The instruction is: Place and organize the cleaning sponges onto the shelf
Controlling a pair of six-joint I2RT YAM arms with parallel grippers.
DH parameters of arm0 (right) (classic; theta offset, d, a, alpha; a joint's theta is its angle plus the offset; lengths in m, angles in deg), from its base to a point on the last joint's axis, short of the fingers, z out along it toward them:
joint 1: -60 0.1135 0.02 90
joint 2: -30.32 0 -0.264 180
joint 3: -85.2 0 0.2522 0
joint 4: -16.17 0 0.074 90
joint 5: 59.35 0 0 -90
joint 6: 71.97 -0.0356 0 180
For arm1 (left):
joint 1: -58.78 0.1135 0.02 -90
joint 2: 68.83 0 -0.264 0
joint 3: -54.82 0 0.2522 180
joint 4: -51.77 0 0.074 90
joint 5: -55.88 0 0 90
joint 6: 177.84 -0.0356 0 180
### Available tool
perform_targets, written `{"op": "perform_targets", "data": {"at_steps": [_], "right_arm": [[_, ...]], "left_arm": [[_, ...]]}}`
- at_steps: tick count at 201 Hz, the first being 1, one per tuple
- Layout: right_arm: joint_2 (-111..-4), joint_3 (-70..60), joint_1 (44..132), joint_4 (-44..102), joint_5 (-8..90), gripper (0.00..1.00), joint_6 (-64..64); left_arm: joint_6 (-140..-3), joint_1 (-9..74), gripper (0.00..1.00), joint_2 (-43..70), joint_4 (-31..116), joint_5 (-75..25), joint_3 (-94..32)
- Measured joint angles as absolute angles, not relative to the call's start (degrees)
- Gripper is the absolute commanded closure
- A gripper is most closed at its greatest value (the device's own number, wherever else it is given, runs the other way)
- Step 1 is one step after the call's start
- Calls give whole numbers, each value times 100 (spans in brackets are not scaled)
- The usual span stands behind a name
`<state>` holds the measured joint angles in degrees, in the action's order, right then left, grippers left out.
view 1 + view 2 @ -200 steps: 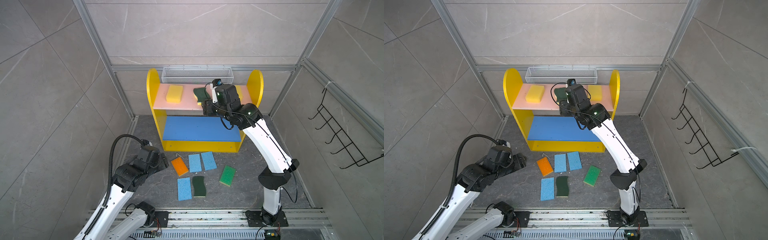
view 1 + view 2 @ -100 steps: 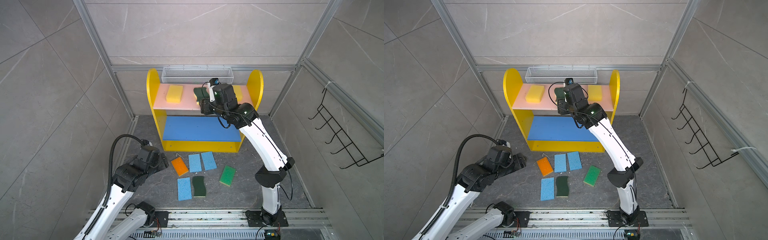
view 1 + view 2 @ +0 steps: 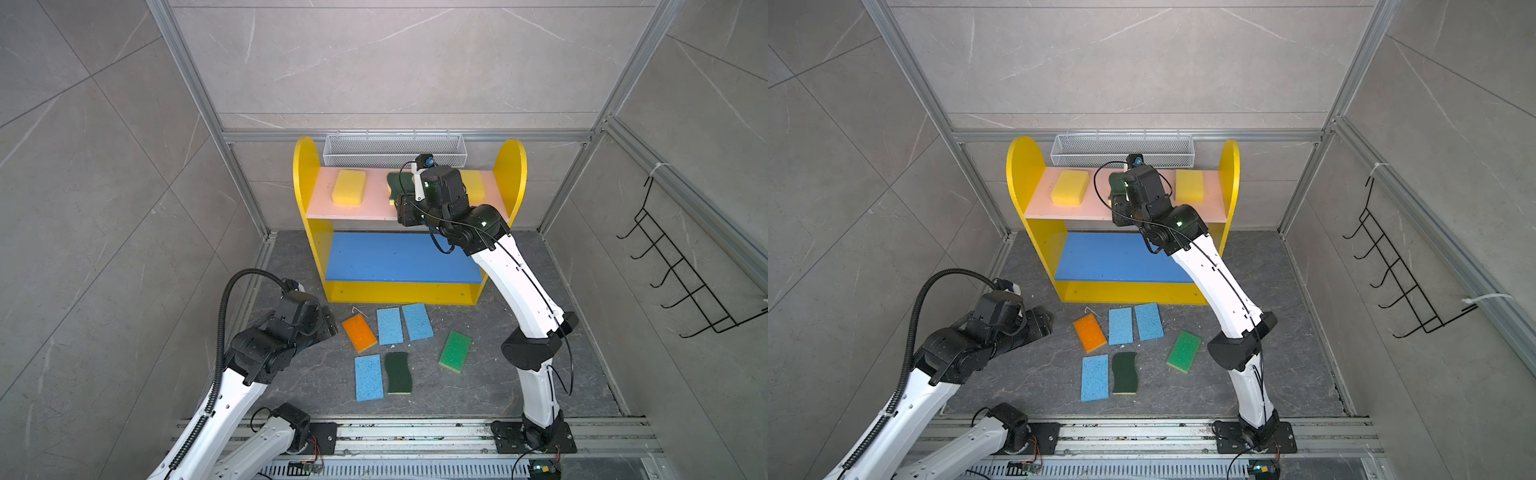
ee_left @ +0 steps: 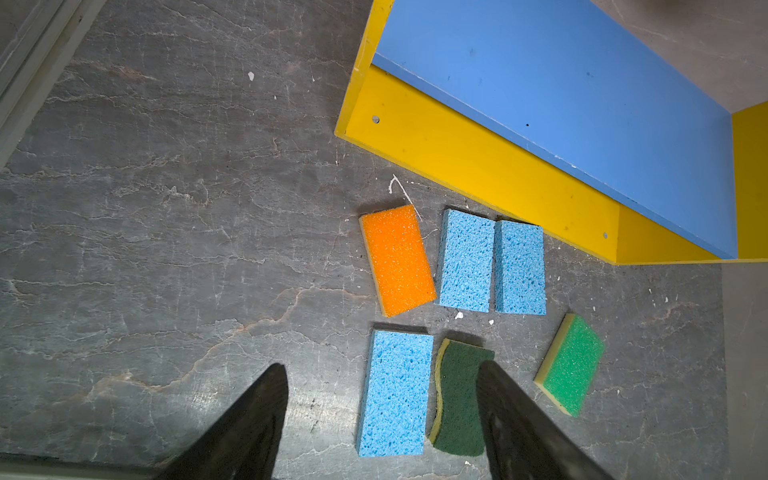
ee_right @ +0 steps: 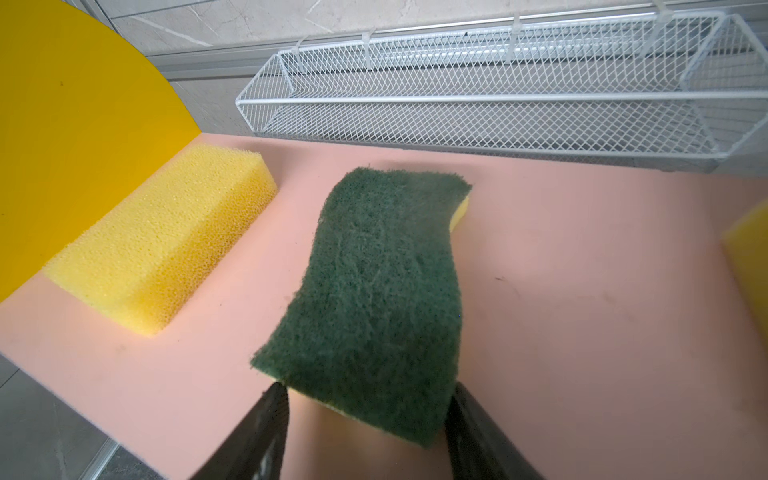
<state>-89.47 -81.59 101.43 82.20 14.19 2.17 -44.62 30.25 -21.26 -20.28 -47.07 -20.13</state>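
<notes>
A mesh basket (image 5: 457,97) is seen beyond the right tool (image 5: 365,388), yellow sponges (image 5: 166,237) flanking it. A wavy dark-green scourer (image 5: 374,282) is bracketed by its jaws on the pink board (image 5: 582,291) of the shelf (image 5: 62,124); whether it is gripped cannot be told.

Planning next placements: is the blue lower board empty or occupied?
Empty where visible: the blue lower board is bare in both top views.
</notes>
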Motion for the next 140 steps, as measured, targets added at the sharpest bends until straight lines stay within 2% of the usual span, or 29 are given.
{"op": "perform_targets", "data": {"at_steps": [54, 100, 140], "right_arm": [[-8991, -8222, 10143, 8242, 1333, 39, 217], [-8892, -8146, 10149, 8295, 1340, 33, 221], [-8125, -7304, 10149, 8537, 1359, 27, 221]], "left_arm": [[-4462, 3025, 25, -2126, -2028, -4705, -2013], [-4516, 3025, 27, -1982, -2030, -4703, -2087], [-4610, 3023, 28, -1885, -2100, -4710, -2454]]}}
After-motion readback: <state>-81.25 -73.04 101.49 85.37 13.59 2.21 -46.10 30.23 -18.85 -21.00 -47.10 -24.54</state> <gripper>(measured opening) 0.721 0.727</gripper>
